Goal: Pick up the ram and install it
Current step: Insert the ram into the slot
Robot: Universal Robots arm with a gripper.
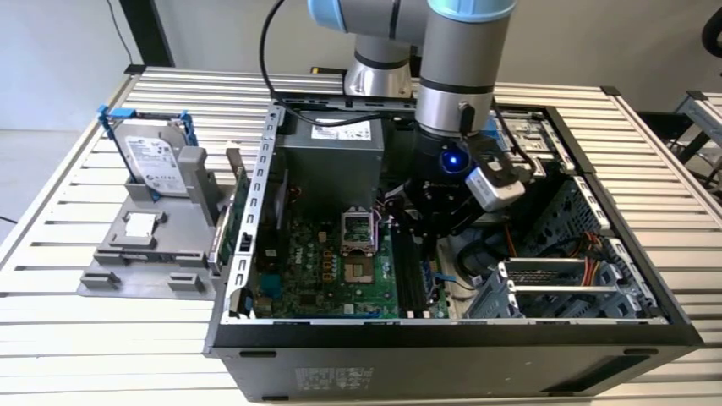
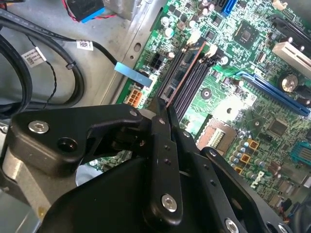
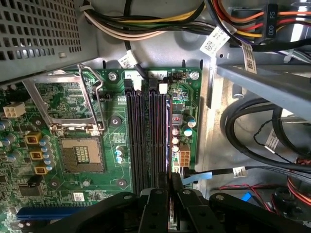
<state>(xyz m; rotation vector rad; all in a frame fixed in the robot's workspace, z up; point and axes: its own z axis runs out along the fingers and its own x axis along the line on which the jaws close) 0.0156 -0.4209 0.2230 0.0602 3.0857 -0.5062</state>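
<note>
One gripper [image 2: 164, 109] clamped on the ram [image 2: 183, 77], held edge-on over the black slots [image 3: 146, 136] on the green board [image 3: 112, 145].

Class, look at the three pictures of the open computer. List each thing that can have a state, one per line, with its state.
Tool: shut on the ram, down inside the case.
Ram: edge-on, held over the memory slots; whether seated, cannot tell.
Memory slots: the nearer ones bare.
Processor socket: open, its frame lifted.
Computer case: side panel off.
Hard drive: upright in a grey stand, outside the case.
</note>
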